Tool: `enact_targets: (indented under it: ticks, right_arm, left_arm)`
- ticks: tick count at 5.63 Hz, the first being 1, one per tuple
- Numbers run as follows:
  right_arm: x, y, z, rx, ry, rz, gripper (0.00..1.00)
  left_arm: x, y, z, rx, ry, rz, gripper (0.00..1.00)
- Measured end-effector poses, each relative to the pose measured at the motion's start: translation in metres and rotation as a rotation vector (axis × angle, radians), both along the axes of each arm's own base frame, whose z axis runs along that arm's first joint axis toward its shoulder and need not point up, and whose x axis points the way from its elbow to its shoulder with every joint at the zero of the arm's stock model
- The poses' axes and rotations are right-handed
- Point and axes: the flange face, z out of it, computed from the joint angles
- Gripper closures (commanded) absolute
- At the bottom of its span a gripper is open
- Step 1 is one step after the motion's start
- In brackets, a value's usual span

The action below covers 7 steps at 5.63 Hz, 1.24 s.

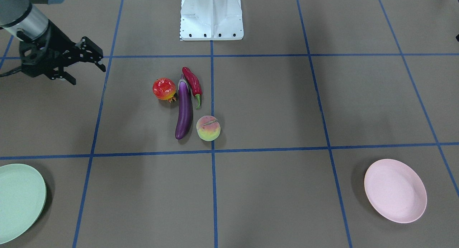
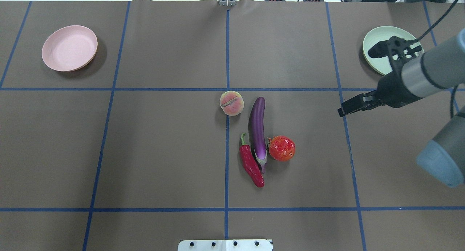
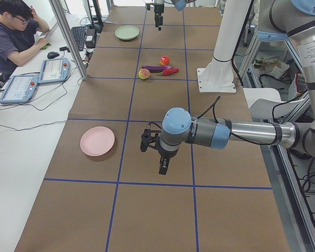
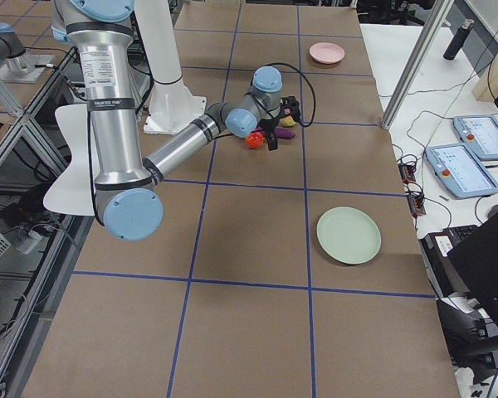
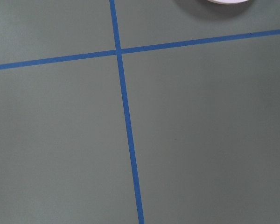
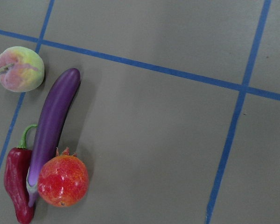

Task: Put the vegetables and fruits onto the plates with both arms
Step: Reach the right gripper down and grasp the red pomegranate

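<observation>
Four items sit bunched together on the counter (image 1: 272, 108), and that crowding is my main worry. The eggplant (image 1: 184, 110) lies in the middle. The pomegranate (image 1: 164, 89) presses against its cap end on my right, the chili (image 1: 192, 83) lies along that same end on my left, and the peach (image 1: 208, 128) sits just beside its tip. Neither plate holds anything yet. The green plate (image 1: 19, 201) is well off to the eggplant's right and the pink plate (image 1: 394, 190) is well off to its left.

My right gripper (image 1: 86, 73) hangs above the counter with its fingers spread wide and holding nothing, well apart from the eggplant on the pomegranate's side. My left gripper (image 3: 153, 155) hovers far from the eggplant on the pink plate's side. It shows only in the side view, and it is spread wide.

If I go for the pomegranate, I judge that one finger has to slip in where it touches the eggplant. It could land on the eggplant, or push it into the chili and shift both. The pomegranate and peach are round and would likely roll if I bump them, and the glossy eggplant could slide out of a pinch taken off its middle. Sending both arms to the eggplant's cluster at once risks a collision. A round fruit let go too high could also roll off the shallow rim of either plate
</observation>
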Motion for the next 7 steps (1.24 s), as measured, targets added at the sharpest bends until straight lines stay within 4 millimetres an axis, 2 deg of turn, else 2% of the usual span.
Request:
enact_targets:
  ticks: [2,3,4,5,7]
  right_arm:
    - [-0.105,0.016,-0.021,0.019,0.078,0.038,0.03]
    - [-0.149,0.023,-0.033,0.029,0.128,0.045,0.03]
    - [-0.178,0.033,-0.040,0.034,0.154,0.043,0.03]
    - [-0.197,0.044,-0.041,0.040,0.173,0.039,0.03]
    - [-0.217,0.056,-0.032,0.054,0.206,0.034,0.05]
  left_arm:
    - [0.000,0.000,0.005,-0.007,0.000,0.002,0.00]
    - [0.000,0.000,0.010,-0.016,0.000,0.003,0.00]
    - [0.000,0.000,0.015,-0.025,0.000,0.003,0.00]
    - [0.000,0.000,0.017,-0.029,0.000,0.004,0.00]
    - [0.000,0.000,0.018,-0.031,0.000,0.004,0.00]
